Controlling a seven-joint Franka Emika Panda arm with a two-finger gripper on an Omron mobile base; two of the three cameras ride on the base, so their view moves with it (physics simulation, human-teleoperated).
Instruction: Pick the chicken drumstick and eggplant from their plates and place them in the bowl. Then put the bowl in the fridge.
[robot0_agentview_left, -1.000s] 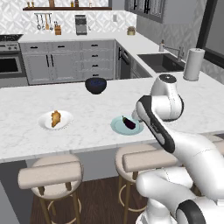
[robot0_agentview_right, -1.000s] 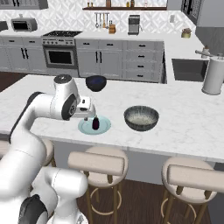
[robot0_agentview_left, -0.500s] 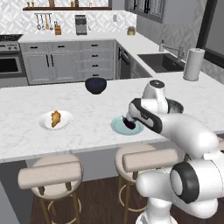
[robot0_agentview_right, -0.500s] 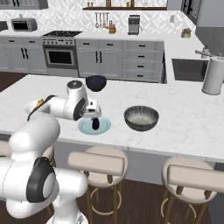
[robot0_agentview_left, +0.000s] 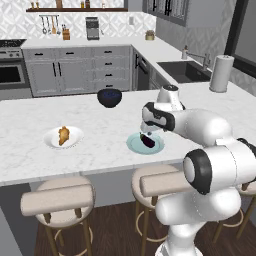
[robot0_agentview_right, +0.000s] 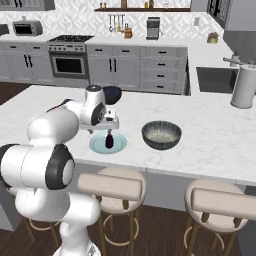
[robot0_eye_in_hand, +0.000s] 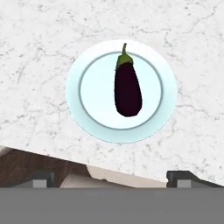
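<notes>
We see the gripper (robot0_agentview_right: 106, 131) hanging right above the eggplant (robot0_eye_in_hand: 127, 87), and its jaws are spread wide with nothing between them. In the hand view the two dark finger tips (robot0_eye_in_hand: 40, 178) poke up at the bottom, far apart from each other. The eggplant is dark purple with a little green stem, and it lies flat in the middle of the pale teal plate (robot0_eye_in_hand: 94, 124). That plate sits on the white marble counter (robot0_agentview_left: 100, 150), close to the near edge where the stools (robot0_agentview_right: 110, 186) stand. Looking from the right base view, we find the ribbed grey bowl (robot0_agentview_right: 161, 135) just to the right of the teal plate, not touching it. Looking from the left base view, we find the white plate (robot0_agentview_left: 51, 143) well off to the left on the same counter, and the golden chicken drumstick (robot0_agentview_left: 64, 135) lies on it. A smaller shiny dark bowl (robot0_agentview_left: 109, 97) sits farther back on the counter, behind the teal plate. Far away, past the counter, we can see grey cabinets (robot0_agentview_left: 80, 72), an oven (robot0_agentview_right: 69, 64) on the left and a sink (robot0_agentview_left: 184, 70) on the right. A paper towel roll (robot0_agentview_left: 221, 73) stands near the sink.
</notes>
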